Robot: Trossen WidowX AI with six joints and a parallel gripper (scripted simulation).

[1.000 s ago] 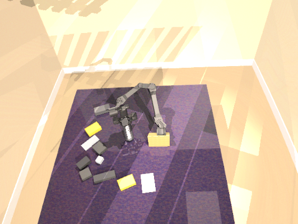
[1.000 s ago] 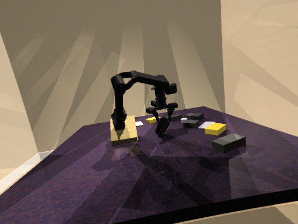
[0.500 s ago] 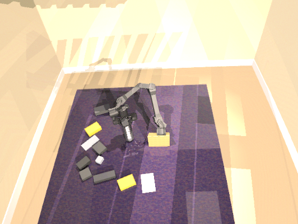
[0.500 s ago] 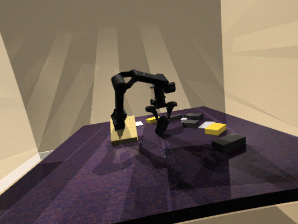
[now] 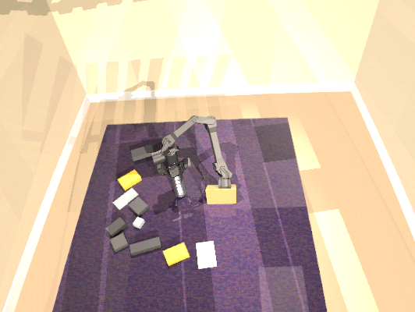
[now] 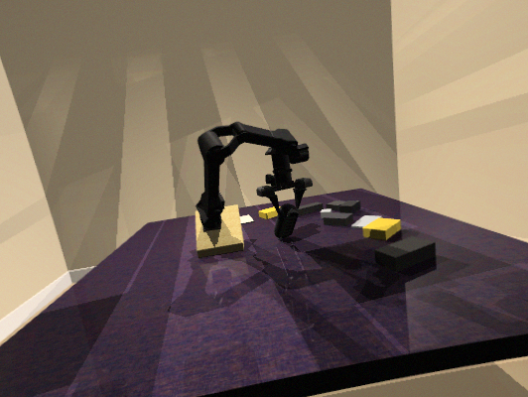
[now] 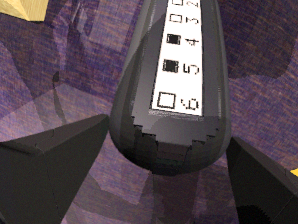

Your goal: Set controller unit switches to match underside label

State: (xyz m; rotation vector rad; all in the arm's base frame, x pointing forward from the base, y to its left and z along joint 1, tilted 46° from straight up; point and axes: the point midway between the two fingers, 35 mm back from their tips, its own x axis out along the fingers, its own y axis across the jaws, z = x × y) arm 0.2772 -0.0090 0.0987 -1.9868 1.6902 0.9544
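Observation:
The dark grey controller unit [image 5: 179, 186] [image 6: 287, 221] [image 7: 140, 96] is tipped up on end, its lower end at or just above the purple bench [image 5: 250, 234]. Its underside faces the wrist camera. The white label [image 7: 177, 56] shows there: the nearest square is empty, the two after it are filled, and the one after those is empty. The far end is out of view. My gripper [image 5: 176, 175] [image 6: 287, 208] [image 7: 169, 133] points down and is shut on the unit's upper end, one finger on each long side. The switches are hidden.
The arm's tan base block [image 5: 221, 194] [image 6: 218, 238] stands right of the unit. Left and in front lie yellow blocks [image 5: 129, 179] [image 5: 175, 253], white blocks [image 5: 125, 198] [image 5: 206, 254] and several dark grey modules [image 5: 141, 153] [image 5: 145, 246] [image 6: 405, 252].

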